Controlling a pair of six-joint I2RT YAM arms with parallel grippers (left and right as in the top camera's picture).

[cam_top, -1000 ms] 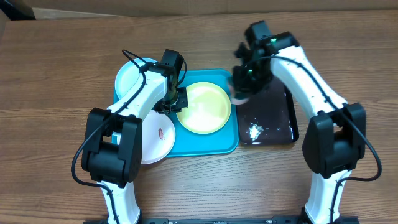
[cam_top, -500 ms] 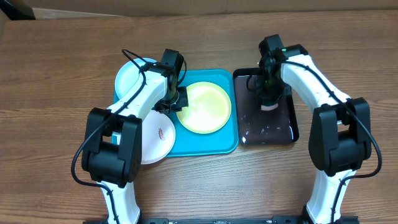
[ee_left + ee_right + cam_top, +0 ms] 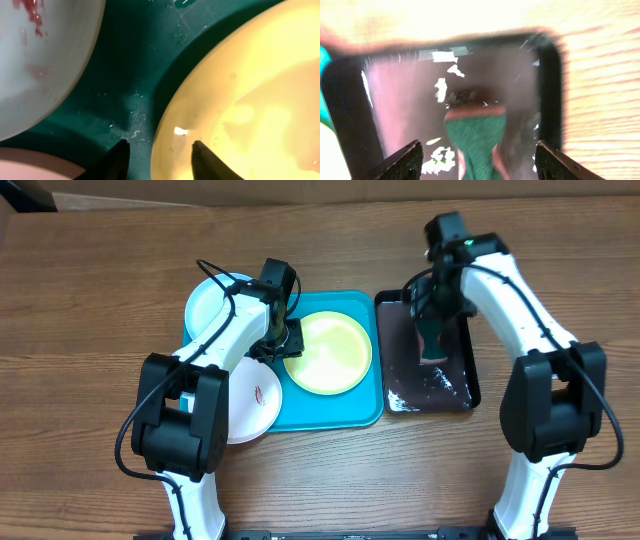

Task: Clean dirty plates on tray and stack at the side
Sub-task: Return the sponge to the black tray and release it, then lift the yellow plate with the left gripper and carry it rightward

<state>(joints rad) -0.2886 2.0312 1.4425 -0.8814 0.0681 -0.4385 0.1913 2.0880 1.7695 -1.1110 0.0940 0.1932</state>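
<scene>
The turquoise tray (image 3: 330, 416) sits in the middle of the worktop (image 3: 100, 330), with the yellow-green plate (image 3: 330, 355) lying flat in it and looking wet. The left fingers (image 3: 120, 159) are spread, one on each side of that plate's left rim, and a strip of tray shows between them. The light-blue plate (image 3: 207, 305) lies at the tray's upper left corner. The white plate (image 3: 252, 402), marked with a red smear, lies at the tray's lower left, mostly on the tray and partly under the left arm.

Just right of the turquoise tray is a glossy black tray (image 3: 466, 375) with white flecks near its lower edge. Above it the right fingers (image 3: 407, 160) are open over a green sponge (image 3: 476, 134), which narrows at its base.
</scene>
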